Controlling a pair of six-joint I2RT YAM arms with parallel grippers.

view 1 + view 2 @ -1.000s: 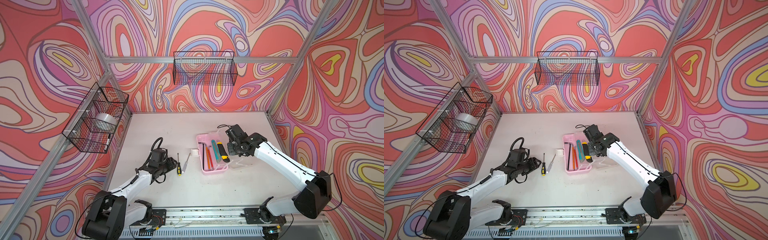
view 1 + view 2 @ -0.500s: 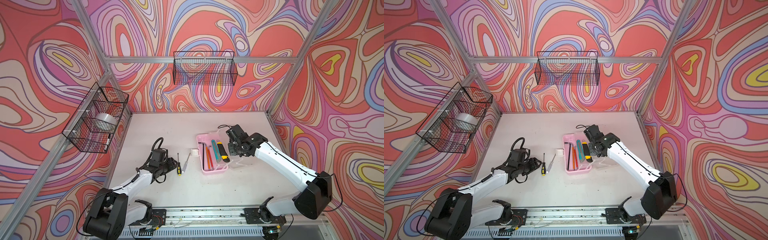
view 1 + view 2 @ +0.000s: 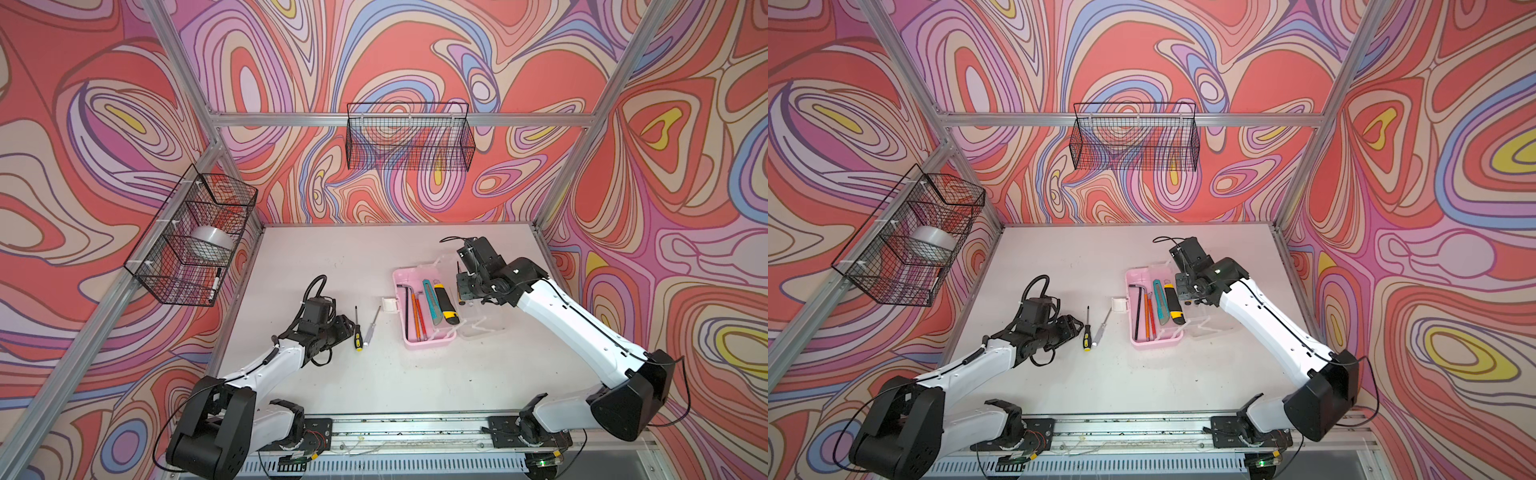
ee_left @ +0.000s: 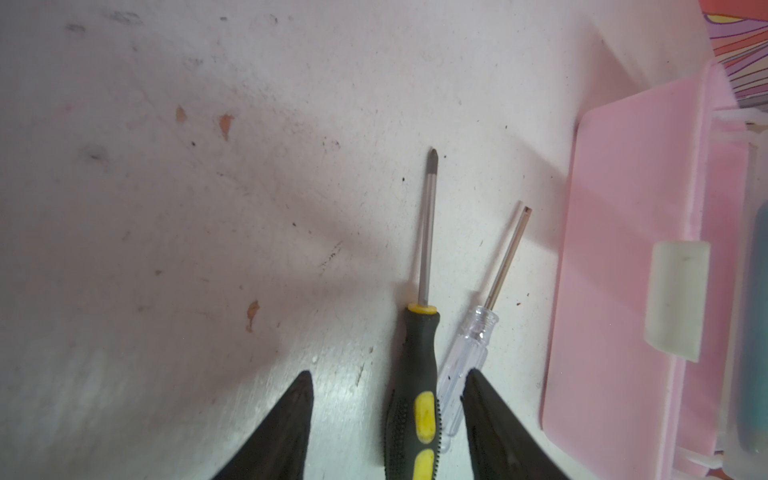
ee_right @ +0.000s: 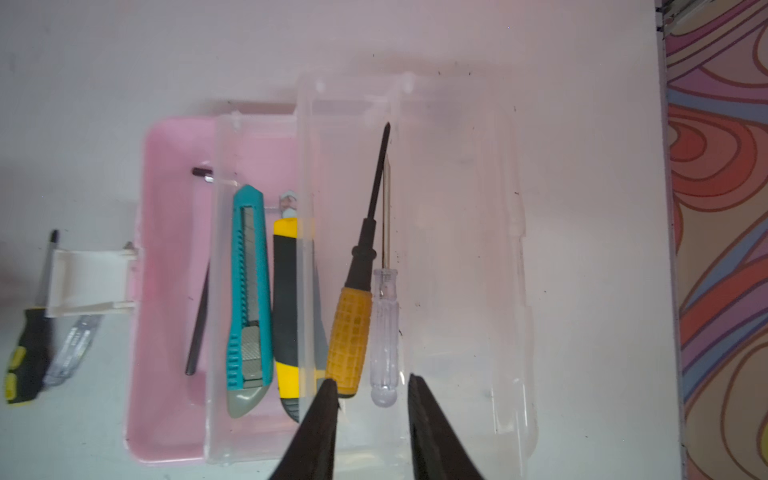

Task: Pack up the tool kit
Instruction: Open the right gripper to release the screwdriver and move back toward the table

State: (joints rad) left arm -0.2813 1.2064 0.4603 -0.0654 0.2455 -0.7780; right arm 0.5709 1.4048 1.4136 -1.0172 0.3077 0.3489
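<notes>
Right gripper [image 5: 370, 378] parted, empty, clear screwdriver [image 5: 384, 332] just ahead; left gripper [image 4: 388, 371] parted, straddling black-yellow screwdriver [image 4: 417, 353].

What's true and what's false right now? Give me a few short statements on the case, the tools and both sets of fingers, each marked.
1. The clear lid lies open beside the pink base. True.
2. The teal knife lies outside the pink base. False: it lies inside, beside the yellow-black knife.
3. The black-yellow screwdriver and a clear-handled screwdriver lie on the table, left of the pink base. True.
4. The left gripper is shut on the black-yellow screwdriver. False: its fingers stand open either side of the handle.
5. The right gripper grips the orange-handled screwdriver. False: its fingers stand apart; that screwdriver lies on the clear lid.
</notes>
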